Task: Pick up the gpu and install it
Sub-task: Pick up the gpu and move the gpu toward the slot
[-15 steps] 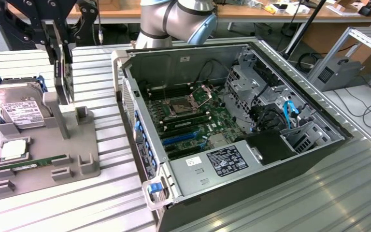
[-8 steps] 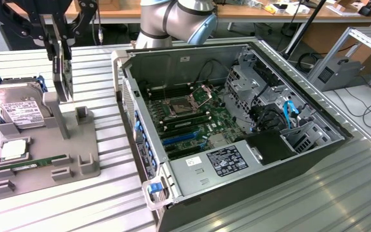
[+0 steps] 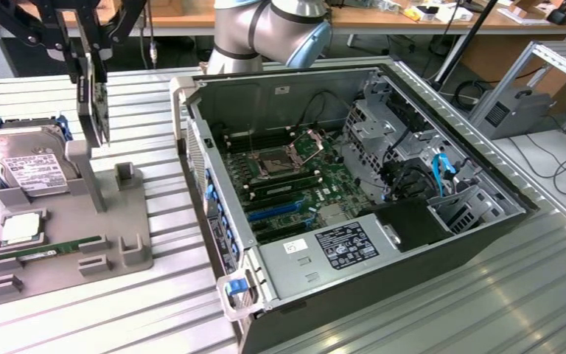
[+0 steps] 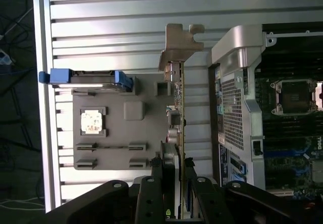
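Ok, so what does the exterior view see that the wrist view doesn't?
Exterior view adds: the arm, the label on the hard drive, a blue cable in the case. Wrist view adds: loose cables lying in the dark. Both: the gripper shut on the gpu, the tray, the chip, plus hard drive and case.

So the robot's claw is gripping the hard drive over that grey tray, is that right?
No. The gripper grips the gpu, a thin card, over the grey tray; the hard drive sits in the tray. The exterior view shows it.
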{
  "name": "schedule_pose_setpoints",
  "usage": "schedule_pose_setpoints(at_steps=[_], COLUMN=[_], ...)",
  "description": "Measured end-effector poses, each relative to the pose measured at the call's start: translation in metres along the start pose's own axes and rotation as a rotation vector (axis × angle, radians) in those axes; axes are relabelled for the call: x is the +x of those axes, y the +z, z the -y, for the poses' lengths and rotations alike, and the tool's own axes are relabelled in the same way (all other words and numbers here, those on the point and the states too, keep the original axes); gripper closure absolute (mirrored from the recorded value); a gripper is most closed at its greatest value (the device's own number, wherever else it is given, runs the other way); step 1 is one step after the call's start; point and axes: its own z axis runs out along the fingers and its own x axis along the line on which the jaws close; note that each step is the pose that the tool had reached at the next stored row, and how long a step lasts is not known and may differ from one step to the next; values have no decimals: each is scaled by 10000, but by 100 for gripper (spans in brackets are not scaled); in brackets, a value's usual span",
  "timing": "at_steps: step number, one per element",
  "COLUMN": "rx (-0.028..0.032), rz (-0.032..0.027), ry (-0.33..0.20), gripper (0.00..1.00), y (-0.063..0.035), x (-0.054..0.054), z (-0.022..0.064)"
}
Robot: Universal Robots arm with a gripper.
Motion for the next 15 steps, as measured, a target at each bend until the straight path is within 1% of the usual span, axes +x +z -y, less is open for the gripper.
schedule_pose_setpoints(at_steps=[8,15], rx=[-11,-11], rz=[0,-1], ry=[0,0], gripper=[73,73], y=[-90,-92], x=[-1,-1], z=[-5,-5])
